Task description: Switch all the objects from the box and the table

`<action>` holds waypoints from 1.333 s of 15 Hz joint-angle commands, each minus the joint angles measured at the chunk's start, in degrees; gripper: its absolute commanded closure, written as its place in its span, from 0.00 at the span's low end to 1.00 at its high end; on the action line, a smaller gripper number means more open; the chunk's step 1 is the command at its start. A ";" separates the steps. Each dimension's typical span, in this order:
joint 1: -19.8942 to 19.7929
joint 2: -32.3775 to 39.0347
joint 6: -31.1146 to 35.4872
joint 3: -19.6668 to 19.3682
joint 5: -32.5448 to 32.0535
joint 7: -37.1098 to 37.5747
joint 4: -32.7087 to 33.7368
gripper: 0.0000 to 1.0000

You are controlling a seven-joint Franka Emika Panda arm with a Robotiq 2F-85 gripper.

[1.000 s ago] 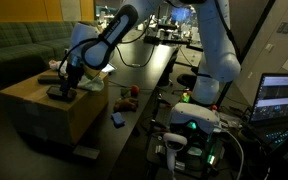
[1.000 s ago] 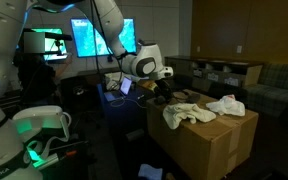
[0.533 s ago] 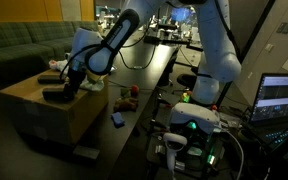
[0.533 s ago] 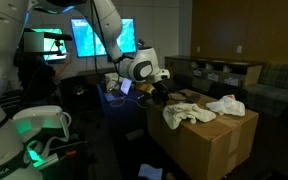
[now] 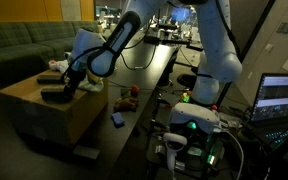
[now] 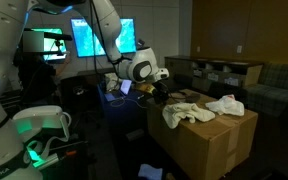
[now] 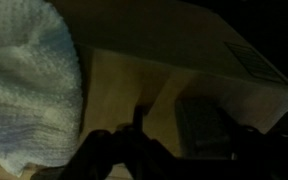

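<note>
The tan cardboard box [image 5: 39,112] [image 6: 209,140] stands on the long black table [image 5: 152,72]. My gripper [image 5: 57,93] [image 6: 162,92] hangs low over the box top, near its edge. In the dim wrist view the gripper [image 7: 184,140] is open, its fingers apart on either side of a dark flat block [image 7: 208,124]; I cannot make out contact. A white rag [image 7: 29,90] lies to one side of it. Two white rags [image 6: 185,113] [image 6: 227,104] and another dark block [image 5: 51,77] rest on the box. A red ball [image 5: 134,92] and a blue flat item [image 5: 117,119] lie on the table.
A green sofa [image 5: 14,45] is behind the box. The robot's base with a green light [image 5: 194,124] and a laptop [image 5: 284,100] sit at the table's near end. Lit monitors [image 6: 94,38] and a low shelf [image 6: 224,72] stand further back.
The gripper has shifted a little along the box top and settled lower over the dark block. The rags and the items on the table have not moved.
</note>
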 commanded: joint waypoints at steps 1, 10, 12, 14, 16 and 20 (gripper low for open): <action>1.68 -0.85 3.02 -1.77 -1.30 0.97 -1.18 0.53; 2.12 -5.00 0.04 -3.06 -2.64 -0.53 -3.26 0.85; 1.41 -7.29 -2.11 -2.31 -3.11 -1.37 -4.74 0.85; -0.39 -11.22 -5.59 -0.26 -2.39 -3.62 -7.30 0.85; -3.47 -15.27 -11.10 3.56 0.12 -8.57 -10.14 0.85; -6.42 -22.27 -23.18 6.22 3.71 -17.14 -15.89 0.85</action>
